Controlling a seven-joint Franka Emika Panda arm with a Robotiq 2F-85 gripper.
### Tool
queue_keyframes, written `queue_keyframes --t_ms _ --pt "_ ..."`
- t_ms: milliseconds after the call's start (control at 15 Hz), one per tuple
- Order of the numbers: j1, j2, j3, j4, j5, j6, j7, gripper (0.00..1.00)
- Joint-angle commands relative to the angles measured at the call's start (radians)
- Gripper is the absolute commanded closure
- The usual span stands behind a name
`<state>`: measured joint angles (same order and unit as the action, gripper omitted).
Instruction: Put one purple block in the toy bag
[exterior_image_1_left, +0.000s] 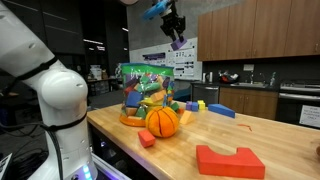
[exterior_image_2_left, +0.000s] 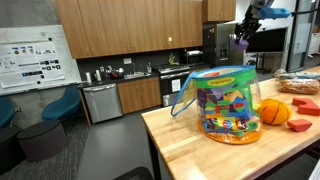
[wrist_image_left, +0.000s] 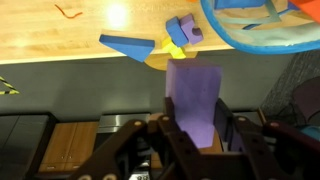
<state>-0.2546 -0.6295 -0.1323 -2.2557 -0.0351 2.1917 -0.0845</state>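
My gripper (exterior_image_1_left: 177, 40) hangs high above the wooden table, to the side of and above the toy bag (exterior_image_1_left: 147, 88). It is shut on the purple block (wrist_image_left: 193, 100), which fills the space between the fingers in the wrist view and shows as a small purple spot at the fingertips in both exterior views (exterior_image_2_left: 240, 43). The toy bag (exterior_image_2_left: 226, 102) is a see-through plastic bag with a green printed top and multicoloured toys inside. In the wrist view its blue rim (wrist_image_left: 255, 42) lies at the top right.
An orange toy basketball (exterior_image_1_left: 161, 121) stands in front of the bag, with a small red cube (exterior_image_1_left: 147, 138) and a large red block (exterior_image_1_left: 229, 161) near the table's front. Blue and yellow blocks (exterior_image_1_left: 212, 108) lie behind. Kitchen cabinets stand beyond.
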Motion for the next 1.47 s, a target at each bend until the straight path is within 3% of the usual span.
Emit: queue_keyframes --t_ms 0,400,867,933,1067,1400 --pt "0.035 -0.078 0.081 -0.054 -0.068 0.011 0.071 0.84" --pt "0.082 -0.109 0.170 -0.090 -0.121 0.039 0.146 0.84" --pt "0.083 -0.102 0.211 -0.127 -0.182 0.065 0.197 0.84" --pt "0.082 -0.101 0.219 -0.138 -0.191 0.069 0.205 0.34" --pt "0.083 -0.097 0.229 -0.157 -0.207 0.075 0.220 0.29" --pt "0.080 -0.072 0.218 -0.197 -0.198 0.101 0.247 0.01"
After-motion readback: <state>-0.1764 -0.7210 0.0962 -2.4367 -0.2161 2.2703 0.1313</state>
